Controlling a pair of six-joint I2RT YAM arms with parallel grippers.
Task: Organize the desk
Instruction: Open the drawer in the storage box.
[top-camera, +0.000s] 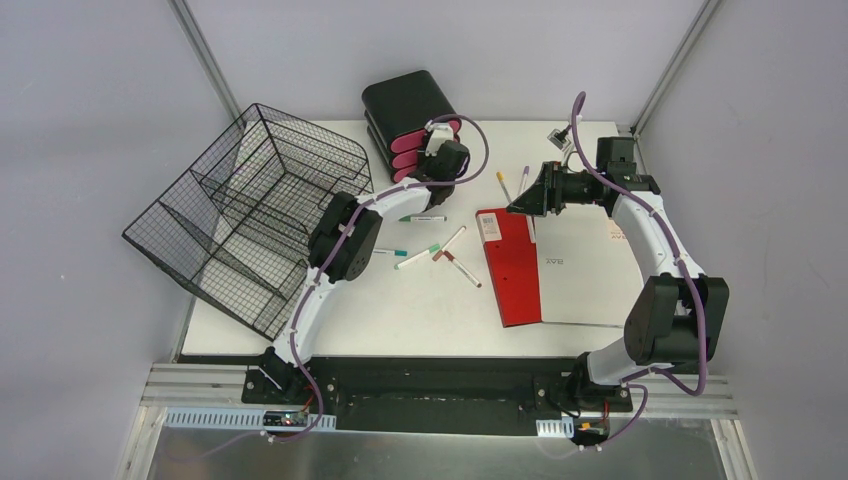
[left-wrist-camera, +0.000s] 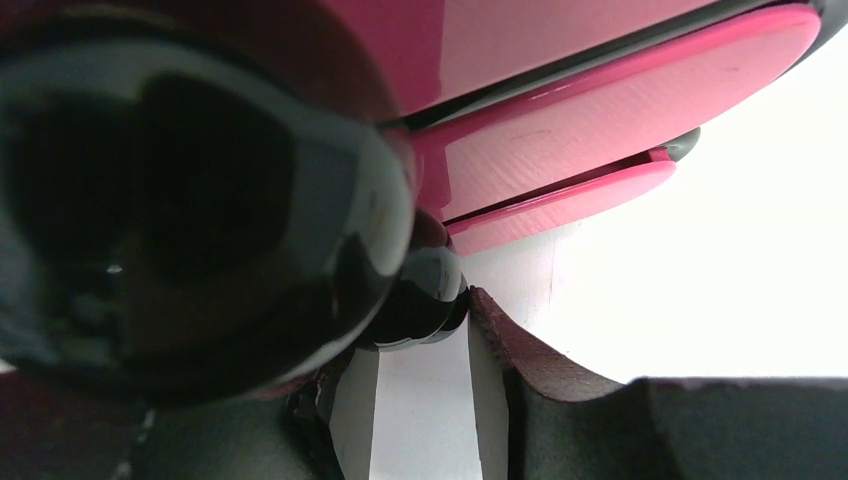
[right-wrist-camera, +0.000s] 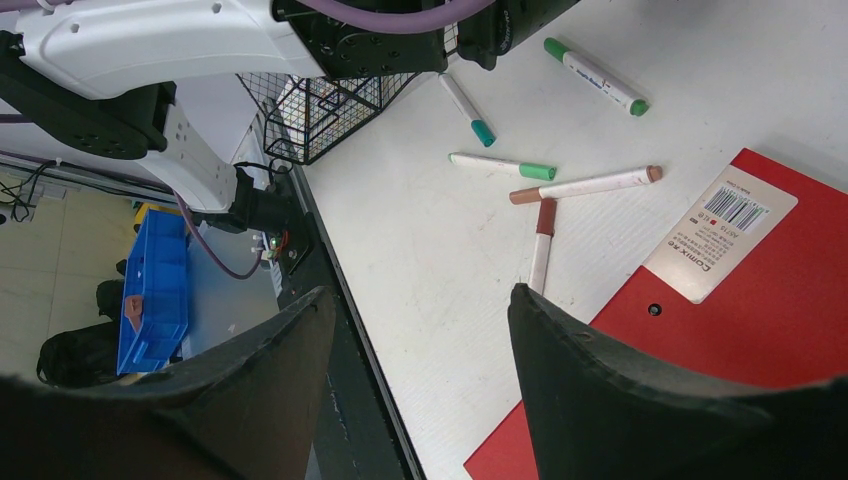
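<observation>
Desk (top-camera: 420, 300) fills the centre of the top view, arm bases at 6 o'clock. Red folder (top-camera: 515, 265) lies at its 3 o'clock side; the white barcode label (right-wrist-camera: 720, 235) reads "Comix". Right gripper (right-wrist-camera: 420, 340) hangs by the folder's 12 o'clock end, fingers spread apart. Left gripper (top-camera: 437, 150) sits against the black-and-pink trays (top-camera: 405, 120) at 12 o'clock; I cannot tell its finger state.

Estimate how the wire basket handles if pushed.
The basket sits tilted, seemingly overhanging the left edge of the desk, so a push may tip it off. Open mesh suggests light yet stiff; likely slides as one piece.
</observation>
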